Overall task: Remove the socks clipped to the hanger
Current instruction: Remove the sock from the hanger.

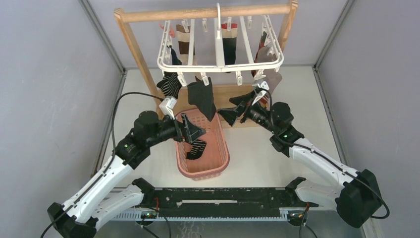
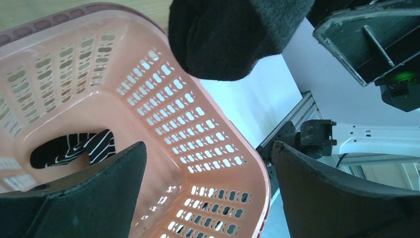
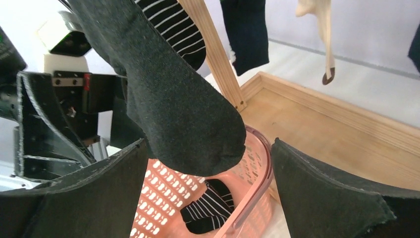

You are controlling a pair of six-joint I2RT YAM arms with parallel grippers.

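The white hanger [image 1: 218, 63] hangs from a wooden rack. A plain black sock [image 1: 201, 97] is clipped at its front and dangles over the pink basket [image 1: 226, 152]. A black-and-white striped sock [image 1: 169, 85] hangs at the front left, and banded socks [image 1: 185, 42] hang behind. Another striped sock [image 1: 196, 148] lies in the basket. My left gripper [image 1: 194, 131] is open and empty over the basket, below and left of the black sock's toe [image 2: 233, 34]. My right gripper [image 1: 231, 113] is open just right of that sock, whose toe [image 3: 188, 124] hangs in front of the gap between its jaws without touching them.
The wooden rack [image 1: 203, 12] has a slanted post [image 3: 213, 54] and a wooden base board [image 3: 317, 129] behind the basket. Grey walls close in both sides. The two grippers face each other closely across the basket; the right one [image 2: 366, 44] shows in the left wrist view.
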